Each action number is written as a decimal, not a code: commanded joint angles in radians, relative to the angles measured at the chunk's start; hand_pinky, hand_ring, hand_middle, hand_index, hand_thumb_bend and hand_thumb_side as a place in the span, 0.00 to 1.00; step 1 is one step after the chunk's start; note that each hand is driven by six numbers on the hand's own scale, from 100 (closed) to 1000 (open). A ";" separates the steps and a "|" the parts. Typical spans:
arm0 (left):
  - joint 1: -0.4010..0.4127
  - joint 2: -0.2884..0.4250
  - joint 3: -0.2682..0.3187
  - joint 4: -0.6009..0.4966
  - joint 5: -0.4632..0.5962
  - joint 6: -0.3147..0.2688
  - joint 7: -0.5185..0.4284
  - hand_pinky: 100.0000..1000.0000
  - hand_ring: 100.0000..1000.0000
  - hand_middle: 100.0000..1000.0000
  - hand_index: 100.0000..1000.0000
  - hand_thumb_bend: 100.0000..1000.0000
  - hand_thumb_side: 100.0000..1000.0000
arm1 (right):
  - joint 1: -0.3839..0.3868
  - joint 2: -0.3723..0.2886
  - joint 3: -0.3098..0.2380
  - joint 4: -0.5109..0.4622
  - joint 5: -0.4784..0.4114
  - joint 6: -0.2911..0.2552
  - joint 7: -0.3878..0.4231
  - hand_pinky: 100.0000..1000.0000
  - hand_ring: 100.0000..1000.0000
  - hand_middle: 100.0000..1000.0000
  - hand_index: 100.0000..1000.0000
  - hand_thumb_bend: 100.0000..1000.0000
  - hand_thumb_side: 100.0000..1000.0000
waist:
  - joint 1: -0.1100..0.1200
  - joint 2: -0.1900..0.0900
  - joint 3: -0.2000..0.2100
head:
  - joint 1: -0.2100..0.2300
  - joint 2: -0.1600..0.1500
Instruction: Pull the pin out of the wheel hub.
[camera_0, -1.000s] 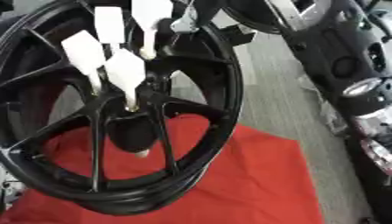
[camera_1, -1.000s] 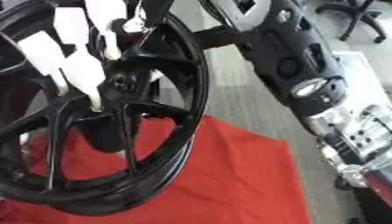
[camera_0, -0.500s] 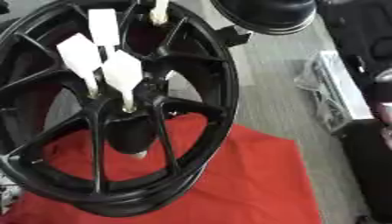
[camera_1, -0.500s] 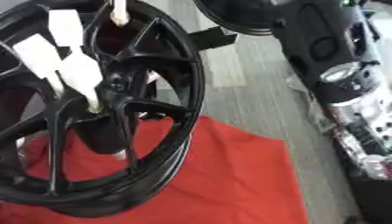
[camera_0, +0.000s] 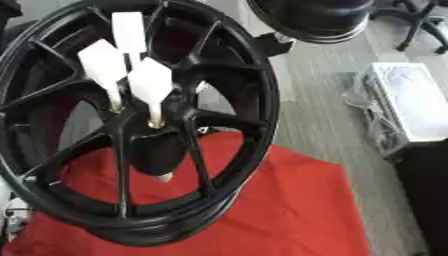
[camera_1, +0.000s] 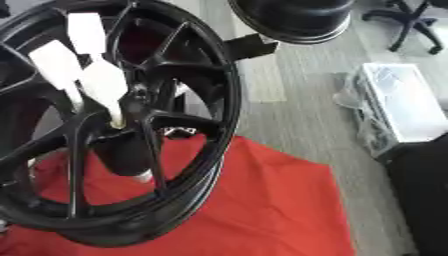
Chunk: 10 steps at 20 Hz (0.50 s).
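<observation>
Neither robot hand shows in either view. The glossy black spoked alloy wheel hub (camera_0: 131, 125) stands tilted above a red cloth (camera_0: 262, 210). Three white flat-headed pins (camera_0: 150, 82) stick out of its centre. No readable writing.

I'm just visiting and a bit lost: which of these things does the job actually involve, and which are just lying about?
Part of the job:
black wheel
white pins in its hub

Just lying about:
red cloth
white box
office chair

No robot hand is in view.
</observation>
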 joint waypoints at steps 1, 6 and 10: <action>-0.001 0.029 0.023 -0.025 -0.005 -0.004 0.015 0.87 0.83 0.91 0.94 0.84 0.57 | 0.038 -0.116 -0.085 -0.013 -0.009 0.025 -0.052 0.71 0.50 0.22 0.35 0.21 0.00 | 0.010 -0.011 -0.005 | 0.040 0.005; -0.003 0.022 0.028 -0.028 -0.004 -0.006 0.022 0.87 0.83 0.91 0.94 0.84 0.57 | 0.165 -0.197 -0.150 0.035 -0.057 0.036 -0.130 0.71 0.50 0.23 0.36 0.20 0.00 | 0.021 -0.006 -0.012 | 0.080 0.005; -0.003 0.021 0.032 -0.030 -0.005 -0.007 0.027 0.87 0.83 0.91 0.94 0.84 0.57 | 0.265 -0.165 -0.177 0.021 -0.021 0.034 -0.177 0.74 0.57 0.38 0.50 0.28 0.00 | 0.024 -0.004 -0.015 | 0.097 0.005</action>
